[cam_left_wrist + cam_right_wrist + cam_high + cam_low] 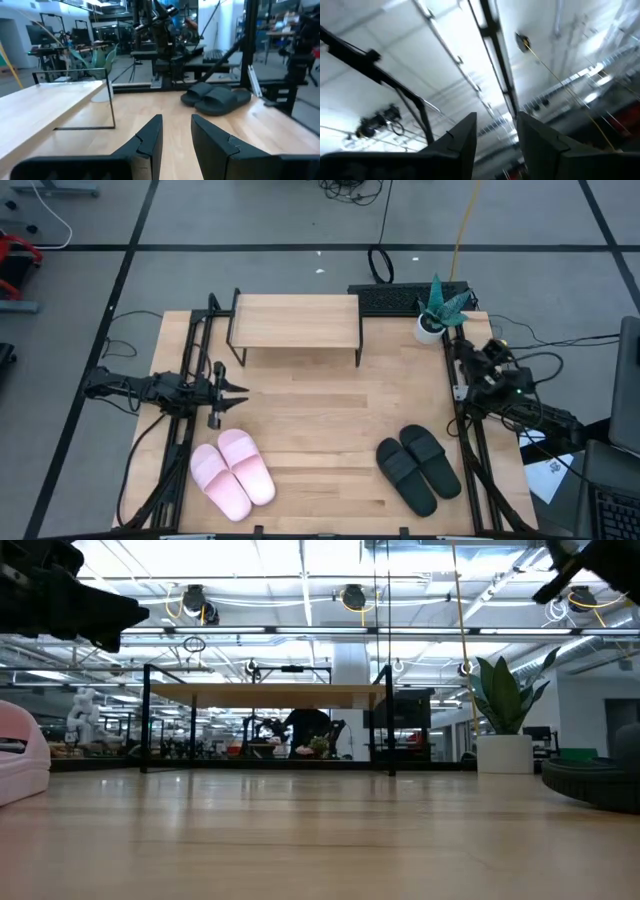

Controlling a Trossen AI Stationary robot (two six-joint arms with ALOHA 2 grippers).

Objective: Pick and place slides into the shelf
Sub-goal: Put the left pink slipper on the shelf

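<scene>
The pale pink pair of slides (232, 472) lies side by side on the tabletop near its front left. The black pair (418, 468) lies at the front right, and it also shows in the left wrist view (216, 98). The shelf (295, 322) stands on its thin black legs at the table's far middle, with nothing on its top. My left gripper (235, 390) hovers open at the left edge, above the pink pair and pointing right (176, 130). My right gripper (496, 125) is open and tipped up toward the ceiling; its arm (492, 365) sits folded at the right edge.
A potted plant (438, 310) stands at the far right corner, beside a black keyboard (400, 298) just beyond the table's far edge. Cables run along both side edges. Bare wood (320, 420) stretches between the shelf and the two pairs.
</scene>
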